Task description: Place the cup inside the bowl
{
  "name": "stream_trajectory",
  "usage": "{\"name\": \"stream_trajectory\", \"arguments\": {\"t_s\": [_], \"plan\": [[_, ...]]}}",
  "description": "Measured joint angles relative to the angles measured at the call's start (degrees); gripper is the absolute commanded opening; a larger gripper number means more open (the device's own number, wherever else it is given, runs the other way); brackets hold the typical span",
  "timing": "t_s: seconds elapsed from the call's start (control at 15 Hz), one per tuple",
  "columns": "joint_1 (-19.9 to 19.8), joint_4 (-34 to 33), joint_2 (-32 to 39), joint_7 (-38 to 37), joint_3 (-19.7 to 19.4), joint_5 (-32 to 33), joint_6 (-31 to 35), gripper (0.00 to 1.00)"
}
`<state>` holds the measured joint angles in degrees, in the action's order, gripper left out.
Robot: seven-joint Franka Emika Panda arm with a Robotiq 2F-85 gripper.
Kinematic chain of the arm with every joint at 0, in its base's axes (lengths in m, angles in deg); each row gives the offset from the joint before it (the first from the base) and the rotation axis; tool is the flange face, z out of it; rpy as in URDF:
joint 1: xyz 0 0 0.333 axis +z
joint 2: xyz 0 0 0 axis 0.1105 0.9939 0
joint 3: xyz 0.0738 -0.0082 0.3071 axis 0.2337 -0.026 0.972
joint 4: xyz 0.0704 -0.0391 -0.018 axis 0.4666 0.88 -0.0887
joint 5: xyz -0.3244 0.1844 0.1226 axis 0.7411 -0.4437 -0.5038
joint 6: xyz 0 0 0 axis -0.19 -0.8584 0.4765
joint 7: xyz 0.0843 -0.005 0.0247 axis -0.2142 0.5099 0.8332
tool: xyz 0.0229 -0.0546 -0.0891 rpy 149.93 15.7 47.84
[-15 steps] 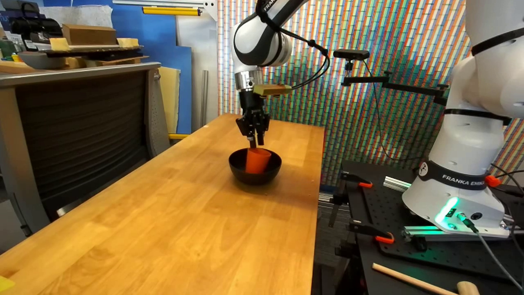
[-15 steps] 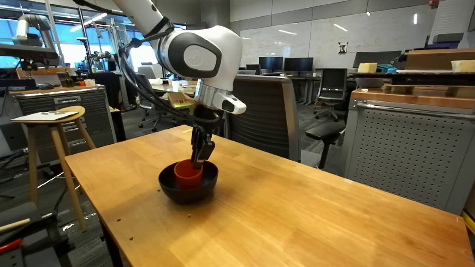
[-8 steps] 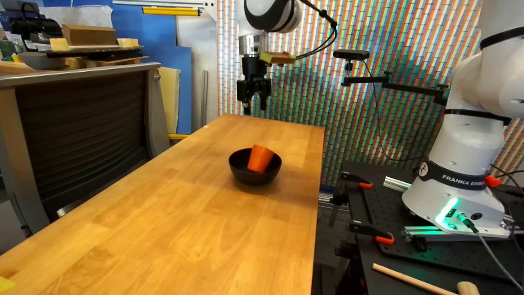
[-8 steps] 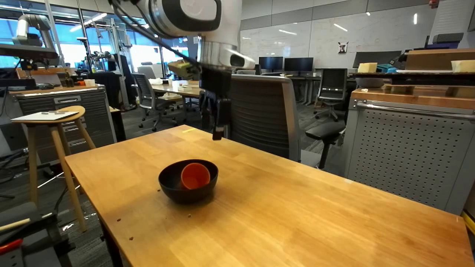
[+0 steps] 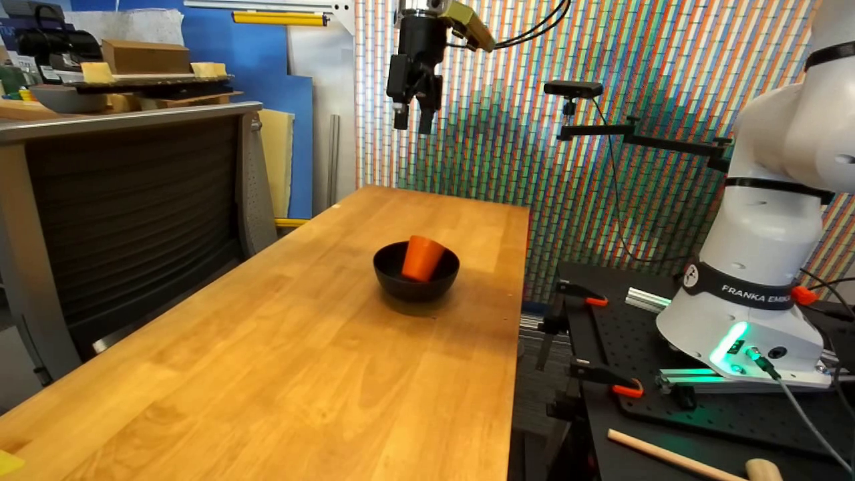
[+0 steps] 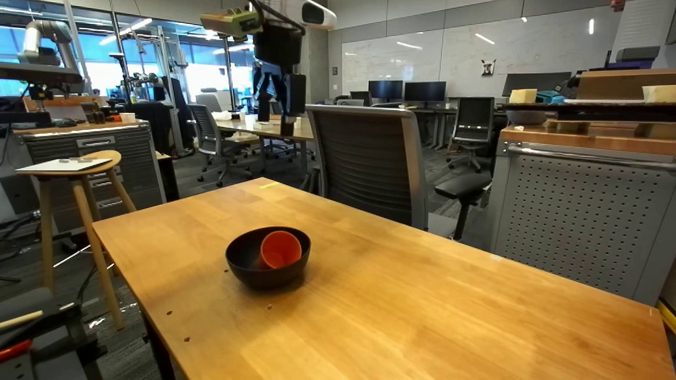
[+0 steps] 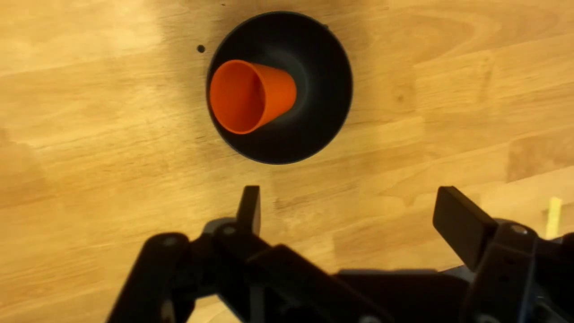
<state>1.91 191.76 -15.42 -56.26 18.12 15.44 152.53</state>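
Note:
The orange-red cup point(image 5: 422, 259) lies tilted inside the black bowl point(image 5: 414, 291), leaning against its inner wall; both exterior views show this. From above, in the wrist view, the cup point(image 7: 279, 92) has its mouth at the left side of the bowl point(image 7: 325, 85) and its base near the bowl's middle. My gripper point(image 5: 413, 127) hangs high over the table, well above the bowl and apart from it. Its jaws stand wide apart in the wrist view, where bare wood shows between the fingertips of the gripper point(image 7: 347, 195).
The bowl rests on a long wooden table point(image 5: 320, 374). An office chair point(image 6: 369, 163) stands against one long edge. The black bench point(image 5: 601, 427) with the robot's base is off the opposite edge. A camera on a stand point(image 5: 573, 89) is beyond the table.
A second ago my fingers were at the rim of the cup, which stood nearly upright. They have let go and spread, the cup has tipped against the bowl's side, and the gripper has risen.

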Motion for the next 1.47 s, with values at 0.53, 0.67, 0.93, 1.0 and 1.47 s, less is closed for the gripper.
{"name": "stream_trajectory", "arguments": {"t_s": [0.53,0.67,0.93,1.0,1.47], "plan": [[-0.2,3.3,7.9,8.0,-0.2,-12.2,0.1,1.00],[-0.2,3.2,10.9,8.6,-0.2,-12.2,0.3,1.00],[-0.7,2.7,15.9,9.0,-0.2,-12.0,0.9,1.00],[-0.8,2.6,17.0,9.0,-0.2,-11.7,1.5,1.00],[-0.8,2.5,22.7,9.0,0.1,-8.3,8.4,1.00]]}}
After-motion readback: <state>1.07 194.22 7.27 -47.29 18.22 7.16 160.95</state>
